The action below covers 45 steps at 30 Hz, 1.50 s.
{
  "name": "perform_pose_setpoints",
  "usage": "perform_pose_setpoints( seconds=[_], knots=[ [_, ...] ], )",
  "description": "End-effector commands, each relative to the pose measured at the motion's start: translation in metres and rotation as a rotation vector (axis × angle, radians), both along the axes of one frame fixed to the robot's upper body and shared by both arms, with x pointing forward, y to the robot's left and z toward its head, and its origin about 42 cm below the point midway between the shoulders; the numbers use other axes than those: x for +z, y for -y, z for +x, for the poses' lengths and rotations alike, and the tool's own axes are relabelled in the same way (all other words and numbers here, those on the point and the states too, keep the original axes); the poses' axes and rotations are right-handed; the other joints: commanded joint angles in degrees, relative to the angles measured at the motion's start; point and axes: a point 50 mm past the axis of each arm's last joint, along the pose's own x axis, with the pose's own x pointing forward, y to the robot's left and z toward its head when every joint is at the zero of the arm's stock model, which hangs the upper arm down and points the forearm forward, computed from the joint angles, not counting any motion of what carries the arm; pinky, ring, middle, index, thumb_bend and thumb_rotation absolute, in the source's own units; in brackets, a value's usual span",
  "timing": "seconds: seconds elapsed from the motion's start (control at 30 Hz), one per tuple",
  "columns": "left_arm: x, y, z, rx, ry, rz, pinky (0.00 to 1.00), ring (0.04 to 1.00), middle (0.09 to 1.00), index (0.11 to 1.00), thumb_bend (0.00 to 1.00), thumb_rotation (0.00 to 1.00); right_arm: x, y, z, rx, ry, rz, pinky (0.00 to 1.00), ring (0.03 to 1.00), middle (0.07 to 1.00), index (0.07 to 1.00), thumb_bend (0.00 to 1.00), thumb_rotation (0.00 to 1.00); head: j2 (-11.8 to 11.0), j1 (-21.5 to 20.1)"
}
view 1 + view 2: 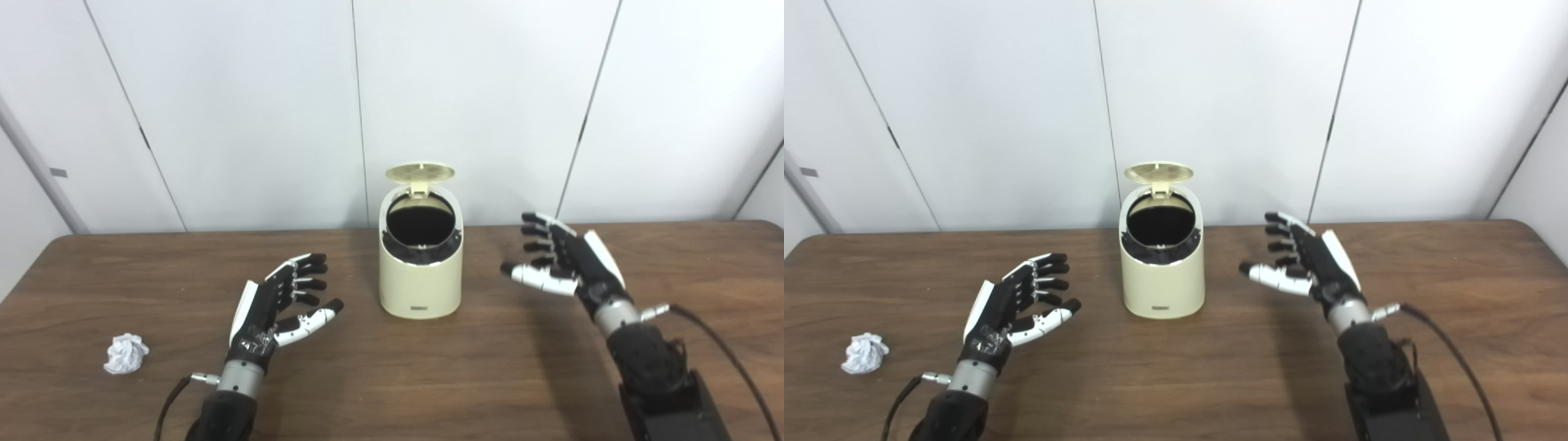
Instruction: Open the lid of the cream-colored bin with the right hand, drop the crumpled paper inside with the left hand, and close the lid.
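My left hand (278,306) and right hand (566,263) hover spread and empty, flanking the cream-coloured plastic bin (420,278), its round lid (420,172) raised. The crumpled white paper ball (125,353) lies near the wooden table's (429,373) left edge, bare tabletop between it and my left hand.

The setting reads as a lab or test room in an office-type building — not a home. A plain wood-grain table (429,380) with rounded corners stands against a wall of flat white panels (245,110) divided by thin dark seams. The surroundings are bare and undecorated. Exposed cables (1451,361) run along the robot's forearms over the tabletop — typical of an experimental rig. The room's wider layout cannot be determined from these two views.
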Motion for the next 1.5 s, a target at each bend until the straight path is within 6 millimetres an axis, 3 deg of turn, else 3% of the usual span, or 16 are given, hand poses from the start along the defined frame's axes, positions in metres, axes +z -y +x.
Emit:
perform_pose_setpoints(
  seconds=[0.0,0.3,0.37,0.43,0.67,0.83,0.9,0.93,1.0,1.1,1.27,1.47],
  knots=[
    [0.023,0.003,0.008,-0.011,0.086,0.008,0.58,0.683,0.768,0.781,0.63,0.08,0.029,-0.002,0.002,0.015,0.146,0.022,0.71,0.795,0.848,0.852,0.55,0.20,0.1,0.1],
    [0.022,0.009,0.009,-0.022,0.097,-0.003,0.60,0.676,0.759,0.779,0.66,0.12,0.011,0.007,-0.009,0.015,0.131,0.051,0.67,0.790,0.854,0.868,0.56,0.25,-0.4,7.1],
    [0.021,0.014,0.009,-0.026,0.095,-0.003,0.61,0.679,0.762,0.783,0.67,0.14,0.009,0.011,-0.009,0.018,0.131,0.047,0.68,0.792,0.852,0.869,0.63,0.32,-1.0,11.6],
    [0.020,0.019,0.009,-0.025,0.095,0.001,0.61,0.680,0.763,0.784,0.67,0.14,0.007,0.015,-0.009,0.020,0.129,0.052,0.69,0.795,0.852,0.869,0.65,0.34,-1.5,14.0],
    [0.019,0.031,0.008,-0.016,0.097,0.034,0.58,0.671,0.759,0.782,0.67,0.13,0.009,0.026,-0.009,0.011,0.111,0.027,0.71,0.810,0.864,0.878,0.71,0.26,-3.1,22.0],
    [0.025,0.027,0.003,-0.021,0.101,0.121,0.58,0.682,0.770,0.796,0.68,0.14,0.014,0.024,-0.010,0.013,0.087,0.049,0.72,0.825,0.876,0.881,0.69,0.22,-3.8,24.6],
    [0.030,0.022,-0.001,-0.021,0.115,0.197,0.55,0.674,0.764,0.797,0.69,0.12,0.016,0.024,-0.012,0.011,0.085,0.046,0.72,0.824,0.876,0.880,0.68,0.20,-4.2,25.9],
    [0.036,0.017,-0.005,-0.012,0.118,0.323,0.56,0.686,0.756,0.789,0.73,0.05,0.017,0.024,-0.012,0.013,0.094,0.029,0.70,0.814,0.870,0.873,0.70,0.22,-4.3,26.3],
    [0.049,0.008,-0.016,0.017,0.127,0.620,0.56,0.688,0.760,0.811,0.69,0.17,0.018,0.026,-0.011,0.022,0.113,-0.008,0.65,0.795,0.865,0.871,0.70,0.24,-4.6,27.2],
    [0.068,-0.005,-0.031,0.050,0.119,0.851,0.54,0.674,0.756,0.795,0.71,0.14,0.020,0.027,-0.011,0.032,0.125,-0.021,0.59,0.773,0.858,0.863,0.74,0.27,-4.7,27.7],
    [0.095,-0.030,-0.049,0.087,0.117,0.953,0.53,0.665,0.748,0.770,0.73,0.12,0.020,0.029,-0.010,0.042,0.129,-0.029,0.51,0.737,0.860,0.859,0.74,0.29,-4.8,28.0],
    [0.115,-0.052,-0.053,0.120,0.115,1.001,0.51,0.654,0.743,0.757,0.76,0.09,0.019,0.026,-0.009,0.039,0.121,-0.020,0.52,0.742,0.843,0.849,0.75,0.29,-4.9,28.0]
  ],
)
